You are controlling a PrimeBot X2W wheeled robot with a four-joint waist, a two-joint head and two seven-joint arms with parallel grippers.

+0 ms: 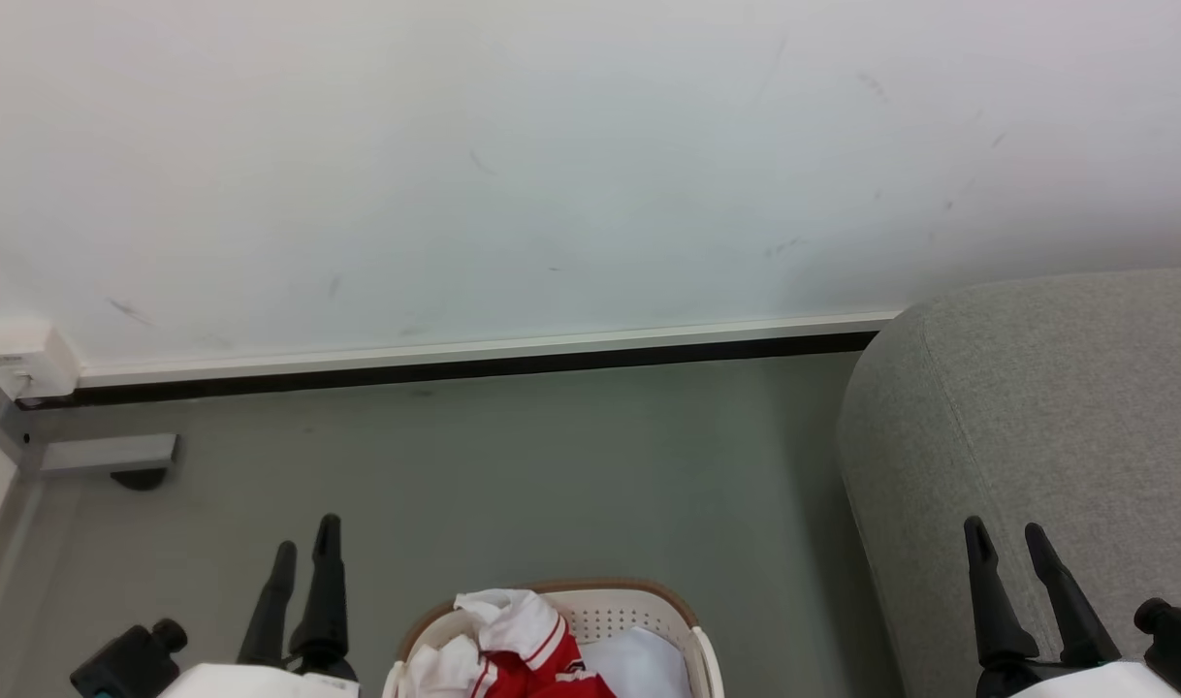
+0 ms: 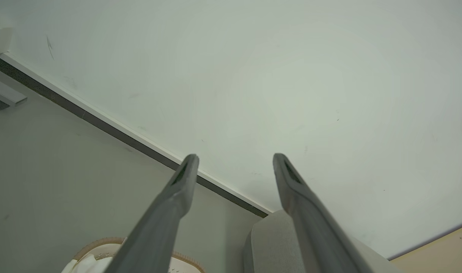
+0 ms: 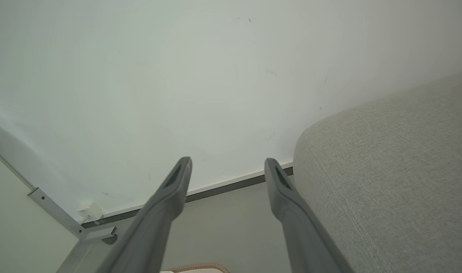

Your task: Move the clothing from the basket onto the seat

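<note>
**A:** Where is the clothing (image 1: 527,669) at this point?

**B:** At the bottom centre of the head view. It lies bunched in the basket (image 1: 639,606), red with white trim, heaped toward the basket's left half. Something plain and white (image 1: 646,664) lies beside it on the right. The frame edge cuts the basket off, so I can't tell how much more is in there.

**A:** Is there anything on the seat (image 1: 1056,407)?

**B:** Not on the part that shows. It fills the right of the frame, just right of the basket, and what I can see of the grey fabric is bare.

**A:** And the jaws?

**B:** The left jaws are at the lower left and the right jaws at the lower right, the right ones in front of the seat. Both point up the frame toward the wall (image 1: 552,145). Each wrist view shows its pair spread, with nothing between them, and neither touches the basket.

**A:** So how much of the task is done?

**B:** None of it, I'd judge. Every garment I can see has yet to be gripped, lifted out, carried right and laid on the seat.
</note>
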